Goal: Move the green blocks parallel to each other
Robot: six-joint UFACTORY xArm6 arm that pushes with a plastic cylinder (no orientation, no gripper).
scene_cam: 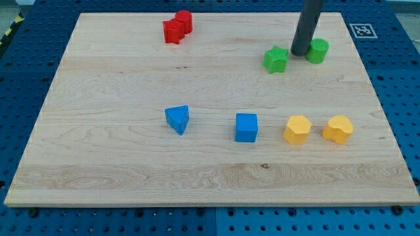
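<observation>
The rod comes down from the far edge of the wooden board (98, 164), and my tip (300, 54) rests between the two green blocks at the far right. The green star-shaped block (275, 59) sits just left of the tip and a touch nearer; the green cylinder (317, 50) sits just to its right, touching or very nearly touching the rod (hard to tell which). There are no jaws on this arm, only the bare rod, so nothing is being held.

At the far left, two red blocks (177, 27) are pressed against each other, their shapes hard to make out. Across the middle runs a loose row: a blue triangular block (177, 119) on the left, a blue cube (247, 127), then two yellow blocks, one (296, 129) near the cube and another (337, 128) at the right.
</observation>
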